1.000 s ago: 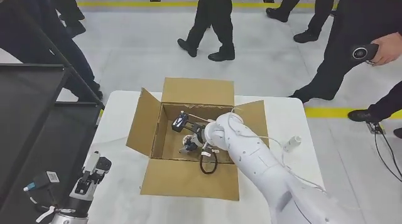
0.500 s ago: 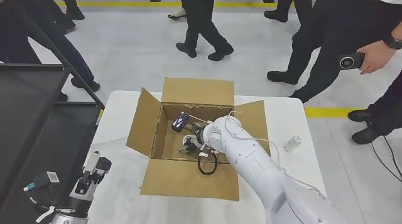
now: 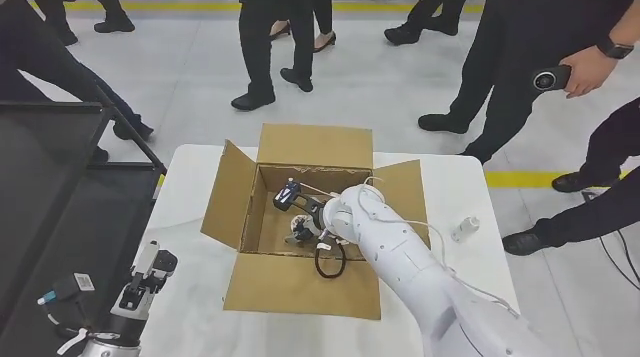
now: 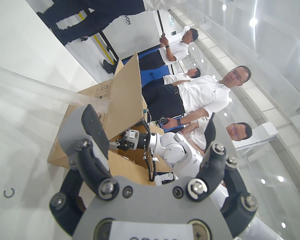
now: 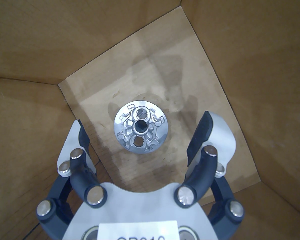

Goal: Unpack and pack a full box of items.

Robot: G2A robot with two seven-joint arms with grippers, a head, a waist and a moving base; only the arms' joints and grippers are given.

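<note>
Box, top view: open cardboard, 4 flaps spread, in the middle of the white table.
Right gripper, top view: down inside the box, its arm crossing the near right rim.
Left gripper, top view: by the table's near left corner, well apart from the box.
Bottle, top view: small, white, on the table right of the box.
Left wrist view: the 2 fingers stand wide apart, nothing between them; a box flap rises beyond.
Right wrist view: a round metal disc with holes lies flat on the box floor.
Right fingers, right wrist view: spread, 1 on each side of the disc, apart from it.
</note>
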